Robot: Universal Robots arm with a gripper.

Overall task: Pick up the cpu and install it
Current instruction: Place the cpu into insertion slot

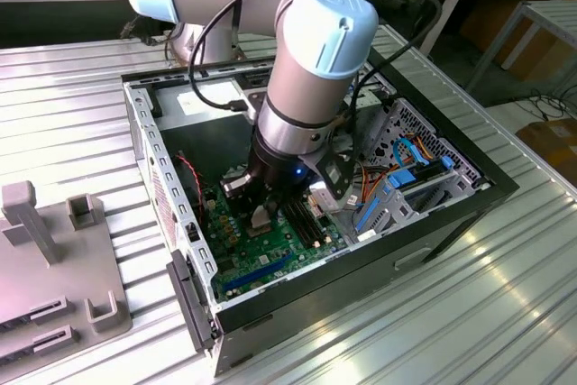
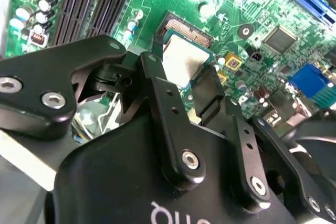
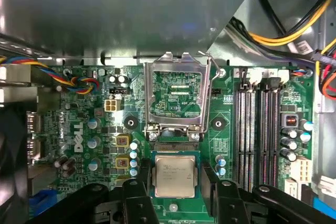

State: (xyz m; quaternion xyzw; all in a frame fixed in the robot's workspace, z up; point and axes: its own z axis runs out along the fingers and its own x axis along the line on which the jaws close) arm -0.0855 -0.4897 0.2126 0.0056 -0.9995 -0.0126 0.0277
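The cpu [image 3: 175,176], a small square chip with a dull grey metal top, sits between my gripper's [image 3: 176,182] two black fingers [image 3: 142,184], which press on its two opposite edges. It hangs low over the socket, and a strip of the socket's contacts [image 3: 173,148] shows just past its edge. The silver socket frame [image 3: 176,94] stands hinged open beside it. The second wrist view has the cpu [image 2: 184,61] between the fingers [image 2: 152,74], close above the green motherboard [image 2: 231,3]. In the exterior view the gripper [image 1: 261,212] reaches down into the open computer case [image 1: 171,250].
Long black memory slots [image 3: 257,129] run beside the socket, and capacitors [image 3: 94,142] stand on its other side. Bundles of coloured cables [image 3: 294,30] hang near the case wall. Blue drive brackets [image 1: 406,182] fill the case's right in the exterior view. A grey fixture [image 1: 54,259] lies on the table at the exterior view's left.
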